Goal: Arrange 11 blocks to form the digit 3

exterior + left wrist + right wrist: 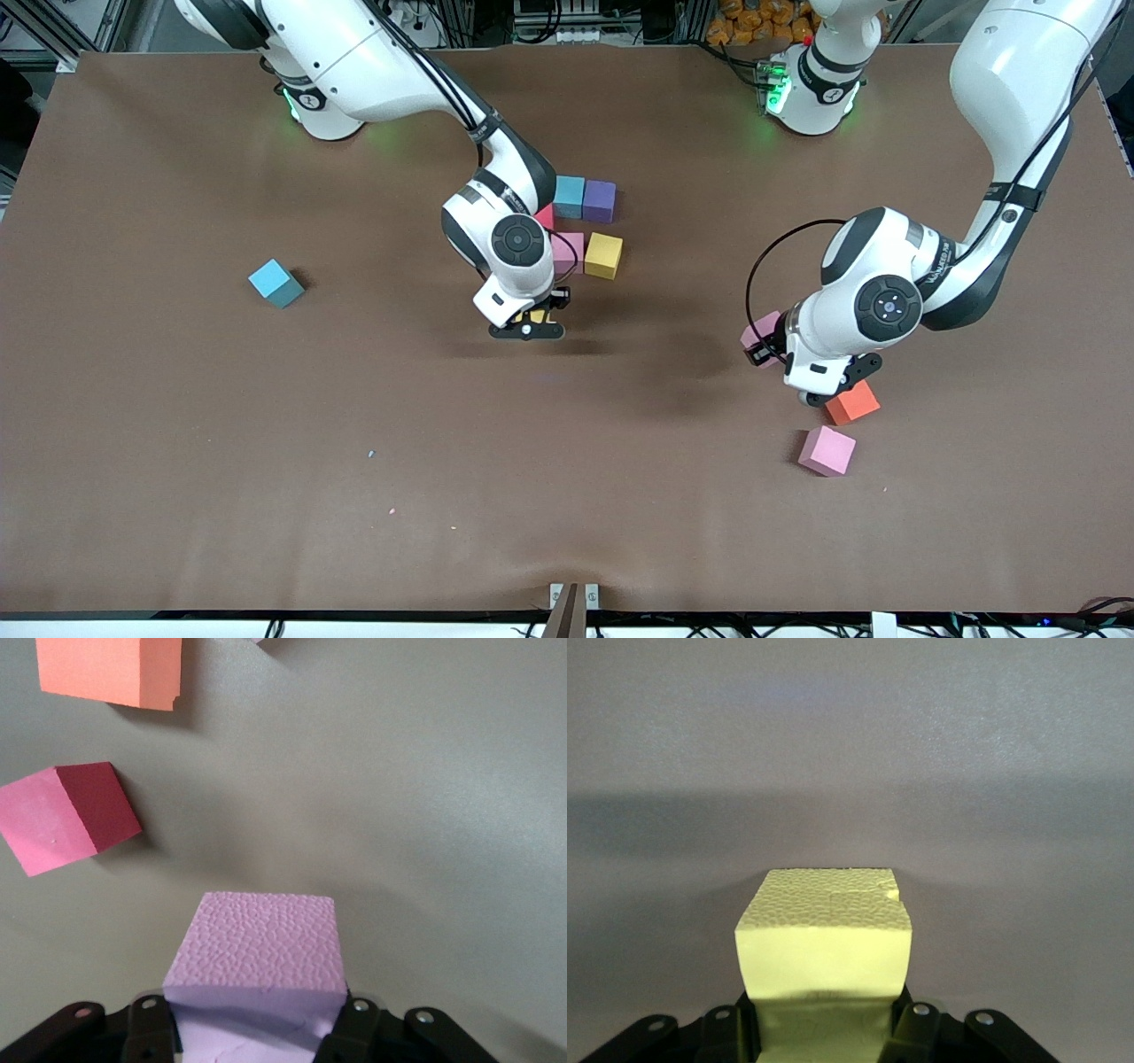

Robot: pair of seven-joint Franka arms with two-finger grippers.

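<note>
blocks [603,255]: 11 | arms [886,283]: 2 | table [266,443]: 1

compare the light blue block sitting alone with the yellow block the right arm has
The lone light blue block rests free on the table toward the right arm's end; the held yellow block is clamped in the right gripper, off the table. They differ in colour. The yellow one has a nicked edge. Both are foam cubes.

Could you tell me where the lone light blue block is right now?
In the front view the light blue block sits by itself on the table toward the right arm's end, well away from the cluster of blocks by the right gripper.
</note>
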